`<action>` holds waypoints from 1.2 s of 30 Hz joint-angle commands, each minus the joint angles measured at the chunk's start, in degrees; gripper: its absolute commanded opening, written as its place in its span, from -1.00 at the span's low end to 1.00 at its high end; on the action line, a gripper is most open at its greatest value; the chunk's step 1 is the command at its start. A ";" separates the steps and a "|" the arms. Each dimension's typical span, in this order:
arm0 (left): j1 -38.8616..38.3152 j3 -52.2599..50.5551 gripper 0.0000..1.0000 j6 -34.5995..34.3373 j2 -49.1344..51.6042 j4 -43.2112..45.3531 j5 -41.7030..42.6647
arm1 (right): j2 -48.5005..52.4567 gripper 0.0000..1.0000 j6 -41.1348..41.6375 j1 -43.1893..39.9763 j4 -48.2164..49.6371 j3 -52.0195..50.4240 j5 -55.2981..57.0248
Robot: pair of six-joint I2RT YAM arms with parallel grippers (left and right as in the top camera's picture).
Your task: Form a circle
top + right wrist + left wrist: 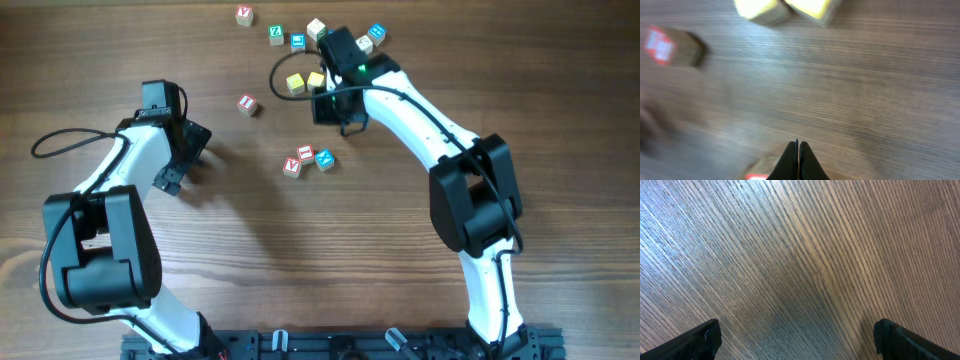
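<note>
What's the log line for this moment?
left gripper: open, over table | right gripper: shut, empty, apart from yellow cubes | cubes: loose, no ring yet

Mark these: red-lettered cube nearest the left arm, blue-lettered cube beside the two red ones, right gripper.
red-lettered cube (247, 104): overhead view, top face.
blue-lettered cube (324, 159): overhead view, top face.
right gripper (798, 145): right wrist view, between the shut fingertips.

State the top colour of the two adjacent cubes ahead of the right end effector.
Both cubes are yellow, clearest in the overhead view.

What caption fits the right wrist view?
Right gripper, jaws shut, over the wooden table; two yellow cubes ahead, red-lettered cube left.
</note>
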 commanded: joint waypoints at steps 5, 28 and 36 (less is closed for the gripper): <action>0.17 -0.33 1.00 -0.11 0.66 0.00 -0.92 | -0.15 -0.91 -5.51 7.80 -5.33 8.44 3.74; 0.17 -0.33 1.00 -0.11 0.66 0.00 -0.92 | 8.07 -0.92 -6.80 19.80 -7.93 7.91 16.31; 0.17 -0.33 1.00 -0.11 0.66 0.00 -0.92 | 8.07 -0.91 -6.73 19.74 -10.21 5.75 16.26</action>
